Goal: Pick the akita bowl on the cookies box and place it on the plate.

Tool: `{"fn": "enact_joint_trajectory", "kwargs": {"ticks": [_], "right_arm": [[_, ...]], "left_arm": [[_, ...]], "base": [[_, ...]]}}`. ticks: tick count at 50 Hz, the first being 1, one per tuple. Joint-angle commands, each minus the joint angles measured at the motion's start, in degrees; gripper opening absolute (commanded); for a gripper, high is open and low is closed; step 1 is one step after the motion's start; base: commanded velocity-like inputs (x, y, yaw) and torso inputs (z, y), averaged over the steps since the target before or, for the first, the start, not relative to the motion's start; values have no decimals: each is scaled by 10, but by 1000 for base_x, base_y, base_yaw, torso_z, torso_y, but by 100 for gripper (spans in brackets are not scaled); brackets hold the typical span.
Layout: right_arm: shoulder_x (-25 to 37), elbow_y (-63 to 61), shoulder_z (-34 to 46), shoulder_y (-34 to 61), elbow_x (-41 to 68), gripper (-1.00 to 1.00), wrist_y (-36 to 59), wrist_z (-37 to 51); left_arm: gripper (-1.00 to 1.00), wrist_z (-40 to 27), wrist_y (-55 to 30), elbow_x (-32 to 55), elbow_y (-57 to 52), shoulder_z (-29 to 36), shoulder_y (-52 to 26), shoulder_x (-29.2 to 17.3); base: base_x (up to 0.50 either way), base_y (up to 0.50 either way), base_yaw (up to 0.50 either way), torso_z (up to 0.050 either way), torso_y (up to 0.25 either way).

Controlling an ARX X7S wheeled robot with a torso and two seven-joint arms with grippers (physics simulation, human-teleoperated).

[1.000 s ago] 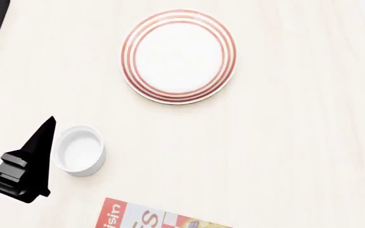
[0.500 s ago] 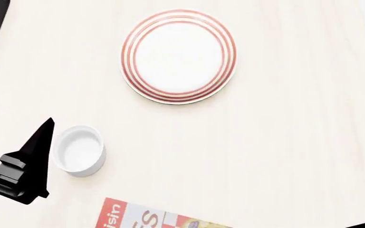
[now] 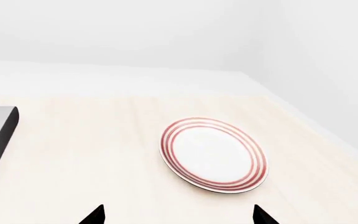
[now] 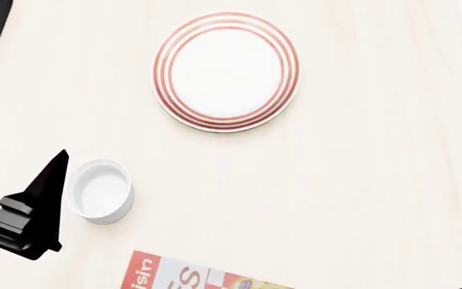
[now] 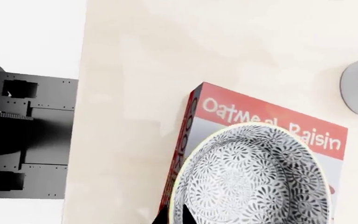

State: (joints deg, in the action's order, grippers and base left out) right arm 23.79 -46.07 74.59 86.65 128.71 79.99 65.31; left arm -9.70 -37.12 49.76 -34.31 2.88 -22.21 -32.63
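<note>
Your right gripper point(image 5: 179, 215): jaw state hidden, tip over the akita bowl point(image 5: 253, 177) on the cookies box point(image 4: 184, 276) at the bench's point(image 4: 360, 198) near edge | left gripper point(image 4: 18, 180): jaws wide, unmoved beside white cup point(image 4: 100, 191) | plate point(image 4: 225, 71) unchanged, far side.

Black-and-white speckled akita bowl point(image 5: 257, 179), dense floral flecks inside. Red-and-white cookies box point(image 5: 229, 116) — white lettering on the red band. White plate point(image 4: 226, 71) ringed with thin red concentric lines. Plain white cup point(image 4: 100, 191). Pale cream table point(image 4: 360, 180), faint wood grain. Black left gripper point(image 4: 16, 180).
</note>
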Motion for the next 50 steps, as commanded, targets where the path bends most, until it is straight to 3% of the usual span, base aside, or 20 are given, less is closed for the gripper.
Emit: {"fn": "enact_joint_trajectory", "kwargs": {"ticks": [1, 30, 50], "right_arm": [[2, -8, 10, 14, -9, -100, 7, 5], [37, -30, 73, 203, 21, -100, 33, 84], [77, -14, 35, 260, -14, -100, 83, 38]], "left_arm": [[100, 0, 1, 0, -1, 1, 1, -1], [100, -10, -3, 13, -12, -2, 0, -7], [100, -10, 0, 12, -10, 2, -1, -8]], "base": [[0, 0, 0, 0, 0], [0, 0, 0, 0, 0], [0, 0, 0, 0, 0]]}}
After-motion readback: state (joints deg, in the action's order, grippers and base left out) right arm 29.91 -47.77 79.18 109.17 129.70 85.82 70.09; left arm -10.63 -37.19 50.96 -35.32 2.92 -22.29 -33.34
